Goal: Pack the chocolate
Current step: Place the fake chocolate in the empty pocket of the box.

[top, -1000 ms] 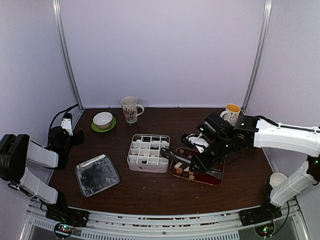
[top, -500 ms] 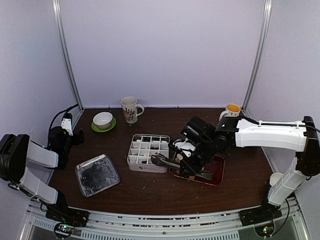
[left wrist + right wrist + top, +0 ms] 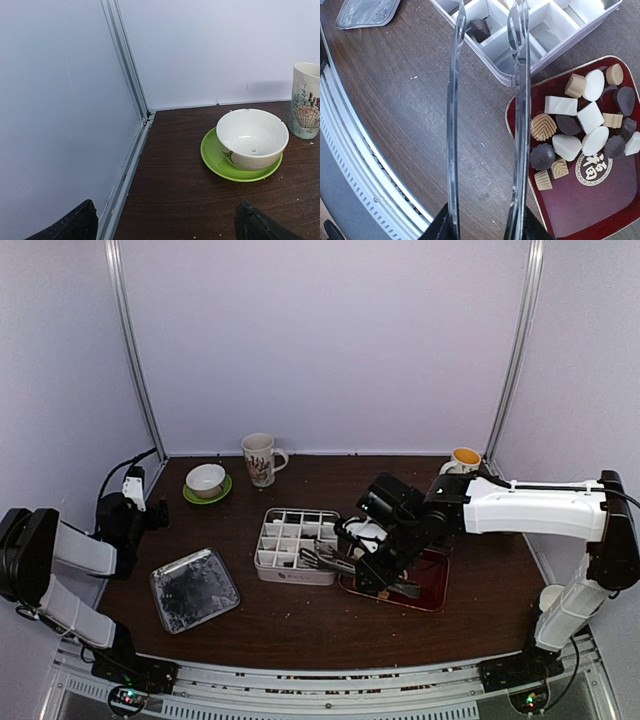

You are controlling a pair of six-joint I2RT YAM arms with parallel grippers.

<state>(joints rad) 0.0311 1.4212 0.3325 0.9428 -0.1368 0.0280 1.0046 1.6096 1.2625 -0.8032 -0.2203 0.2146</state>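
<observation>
The right tool (image 3: 383, 562) is clamped on the handle end of the metal tongs (image 3: 453, 125). The two tong arms stand apart with nothing between their tips, and those tips hang over the near compartments of the white divided box (image 3: 492, 62). Most of the chocolate (image 3: 580, 117) lies on the red tray (image 3: 600, 215), just beside the box on the counter (image 3: 300, 625) — white, tan and dark brown pieces crowded together. One dark piece (image 3: 479, 29) sits in a compartment at the box's edge, below the gap between the tong arms. From overhead, the right arm covers much of the tray. The left tool (image 3: 165, 225) is spread wide and holds nothing — it hangs low at the far left of the counter. It faces a white bowl (image 3: 252, 137) on a green saucer (image 3: 215, 160), with a shell-patterned mug (image 3: 306, 100) just beside them.
</observation>
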